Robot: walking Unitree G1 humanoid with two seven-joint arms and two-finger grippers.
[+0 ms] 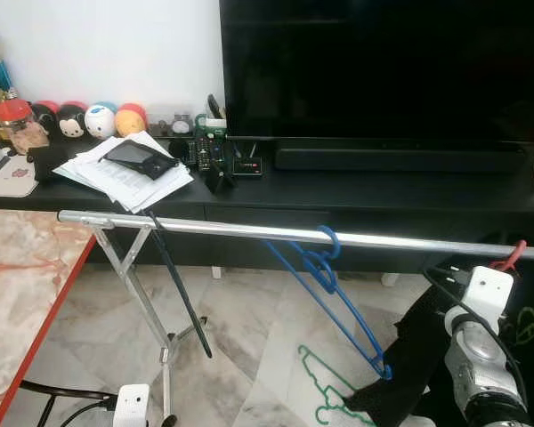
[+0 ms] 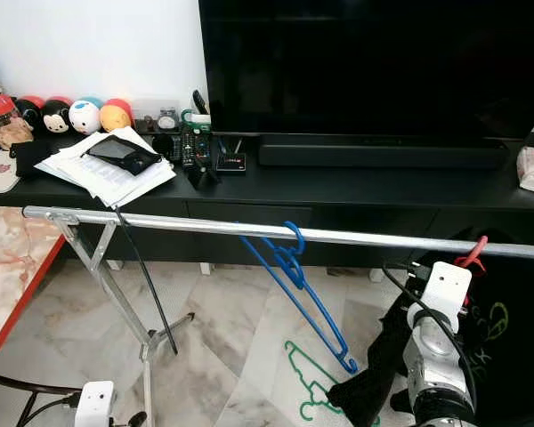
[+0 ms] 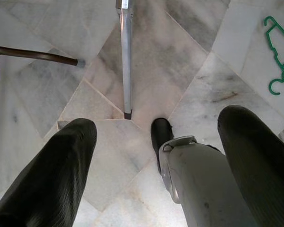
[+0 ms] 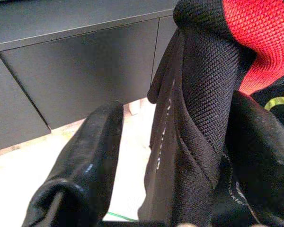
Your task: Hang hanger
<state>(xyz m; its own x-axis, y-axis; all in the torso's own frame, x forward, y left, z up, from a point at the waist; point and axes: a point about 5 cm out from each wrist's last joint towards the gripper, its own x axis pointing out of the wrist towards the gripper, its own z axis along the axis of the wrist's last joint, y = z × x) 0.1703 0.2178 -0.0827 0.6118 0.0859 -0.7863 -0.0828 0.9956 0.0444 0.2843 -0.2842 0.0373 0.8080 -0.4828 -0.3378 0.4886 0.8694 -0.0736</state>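
Marble floor [image 1: 249, 329] lies beneath our rail [image 1: 249, 229]; blue hanger [image 1: 325, 285] hangs there already, green hanger [image 2: 307, 378] remains grounded. Right gripper [image 4: 170, 156] stands open around black garment [image 4: 199, 109]; left gripper [image 3: 156, 156] open, empty.

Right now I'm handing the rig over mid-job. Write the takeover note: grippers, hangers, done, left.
Left gripper: open, holding nothing, pointing down at the marble floor.
Right gripper: beside the black garment on the red hanger at the rail's right end; the cloth lies between its fingers, grip uncertain.
Blue hanger: hooked on the silver rail, hanging tilted, bare.
Green hanger: lying on the floor under the rail.
Done: red and blue hangers are on the rail.
Left: probably free the right gripper, then pick up and hang the green hanger.
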